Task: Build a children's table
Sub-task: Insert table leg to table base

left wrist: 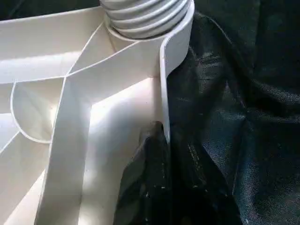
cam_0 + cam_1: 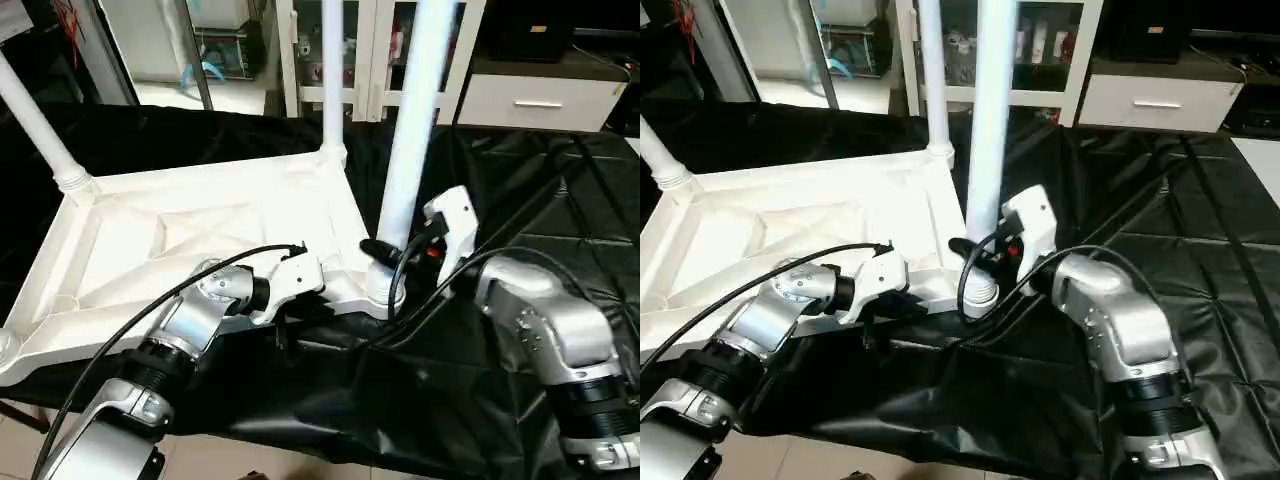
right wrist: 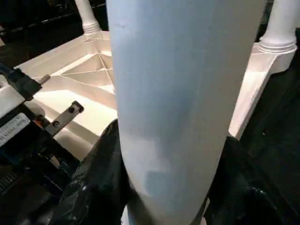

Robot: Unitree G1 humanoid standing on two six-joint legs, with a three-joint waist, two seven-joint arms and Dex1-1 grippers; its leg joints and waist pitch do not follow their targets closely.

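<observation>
light: bright, bluish | glare: tabletop (image 2: 200,225) | wrist close-ups: blurred

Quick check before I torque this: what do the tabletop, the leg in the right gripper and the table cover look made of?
Tabletop: looks like moulded white plastic, semi-gloss, with thin cast ribs underneath. Leg: apparently the same smooth white plastic, with moulded threads at its base. Cover: black sheet, probably coated fabric or plastic film; it creases sharply and shows a dull sheen.

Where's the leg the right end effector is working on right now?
The leg stands upright in the near right corner socket of the upside-down tabletop, the right end effector closed around it just above the socket.
</observation>
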